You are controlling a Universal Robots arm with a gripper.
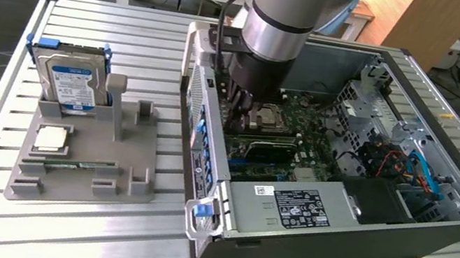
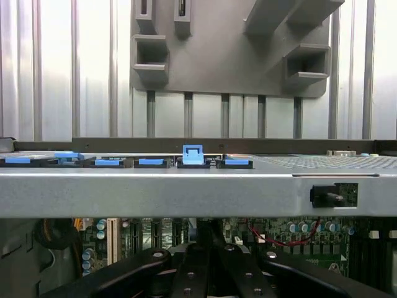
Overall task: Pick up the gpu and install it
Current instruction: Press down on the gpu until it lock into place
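One gripper (image 1: 248, 104), fingers closed, sits low inside the computer case (image 1: 439, 233) over the motherboard (image 1: 302, 149). We judge the gpu (image 1: 263, 143) at its slot, seating underway. Next calls for pressing evenly. Hard drive (image 1: 72, 83) rests far left.

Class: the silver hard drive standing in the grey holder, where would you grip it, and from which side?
Probably from above, pinching the broad faces near the top edge. The hard drive stands upright with its lower part sunk in the grey holder, leaving the top free.
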